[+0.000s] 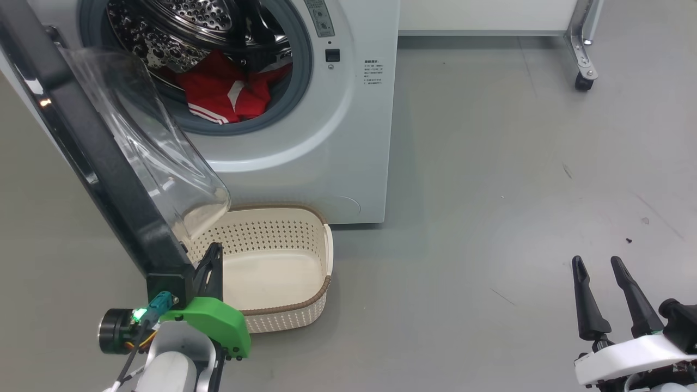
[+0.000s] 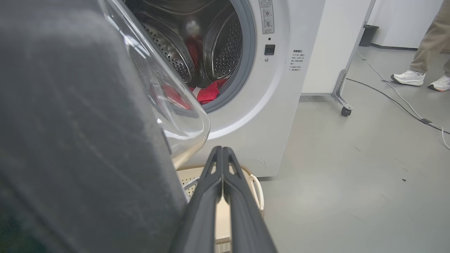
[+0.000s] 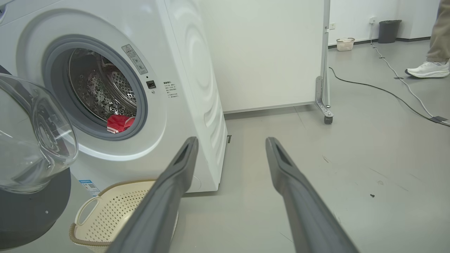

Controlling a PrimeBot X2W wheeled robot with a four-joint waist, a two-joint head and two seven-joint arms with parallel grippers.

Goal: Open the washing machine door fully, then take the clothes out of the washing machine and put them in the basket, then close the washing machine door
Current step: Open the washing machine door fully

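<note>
The washing machine door (image 1: 92, 158) stands swung wide above the empty basket (image 1: 288, 321) on the floor, but opening is not yet done. Red clothes (image 1: 223, 95) lie inside the washing machine (image 1: 337, 136). The left gripper (image 2: 222, 154) is clenched empty beside the door's rim, the right gripper (image 1: 595, 261) spread; fully opening, unloading and closing remain

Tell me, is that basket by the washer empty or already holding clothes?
Empty. The basket shows a bare cream floor in the head view, and the red clothes lie in the washing machine drum.
</note>
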